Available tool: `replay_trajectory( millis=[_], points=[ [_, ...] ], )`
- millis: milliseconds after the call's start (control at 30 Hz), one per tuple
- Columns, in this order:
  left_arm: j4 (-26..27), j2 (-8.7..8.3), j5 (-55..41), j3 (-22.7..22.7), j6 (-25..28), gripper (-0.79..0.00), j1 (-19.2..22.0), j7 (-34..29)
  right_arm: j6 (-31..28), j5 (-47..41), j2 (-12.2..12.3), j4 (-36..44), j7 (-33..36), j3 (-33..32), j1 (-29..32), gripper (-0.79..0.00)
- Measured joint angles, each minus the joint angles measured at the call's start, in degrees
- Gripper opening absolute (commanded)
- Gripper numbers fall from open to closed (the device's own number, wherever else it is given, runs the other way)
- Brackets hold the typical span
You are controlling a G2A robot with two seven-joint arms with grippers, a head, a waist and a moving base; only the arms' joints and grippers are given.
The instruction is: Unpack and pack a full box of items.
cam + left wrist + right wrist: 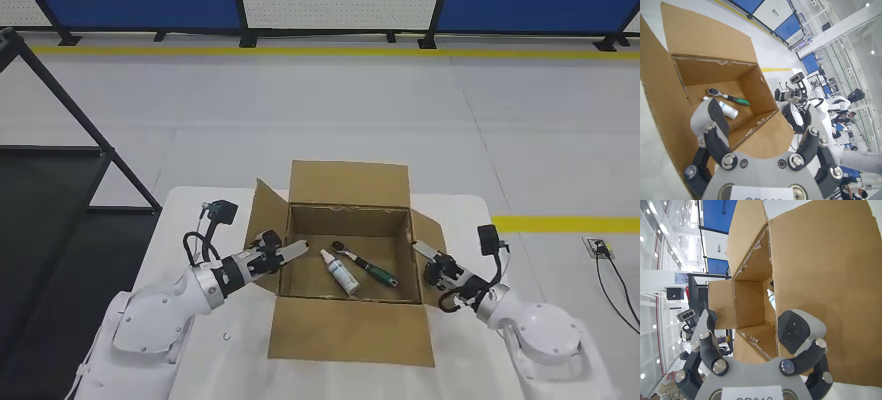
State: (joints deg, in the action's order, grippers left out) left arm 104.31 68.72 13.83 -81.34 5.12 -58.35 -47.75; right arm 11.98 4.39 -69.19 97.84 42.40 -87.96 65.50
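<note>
Both spread and empty, left gripper (283,251) and right gripper (432,263) flank the cardboard box (350,185); best pinch the white bottle (340,272) mid-body. Mind the ratchet wrench (368,264) just beside it.

The left arm (170,310) stretches forward and inward, forearm slanting toward the middle. A wrist camera (222,212) stands raised above it. The left end effector (759,111) points ahead with its two dark-padded fingers (715,113) spread wide and nothing between them. The right arm (530,325) mirrors this, bent at the elbow with its forearm angled inward. The right end effector (751,321) is likewise spread wide and bare. The two end effectors face each other, well apart.
</note>
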Motion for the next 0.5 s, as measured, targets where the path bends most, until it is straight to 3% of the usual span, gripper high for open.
replay_trajectory(
  millis=[500],
  points=[
    [0.97,-0.92,-1.72,-2.18,0.27,0.0,-2.59,1.38,3.22,-0.22,0.55,-0.98,-0.25,1.33,-0.72,0.0]
  ],
)
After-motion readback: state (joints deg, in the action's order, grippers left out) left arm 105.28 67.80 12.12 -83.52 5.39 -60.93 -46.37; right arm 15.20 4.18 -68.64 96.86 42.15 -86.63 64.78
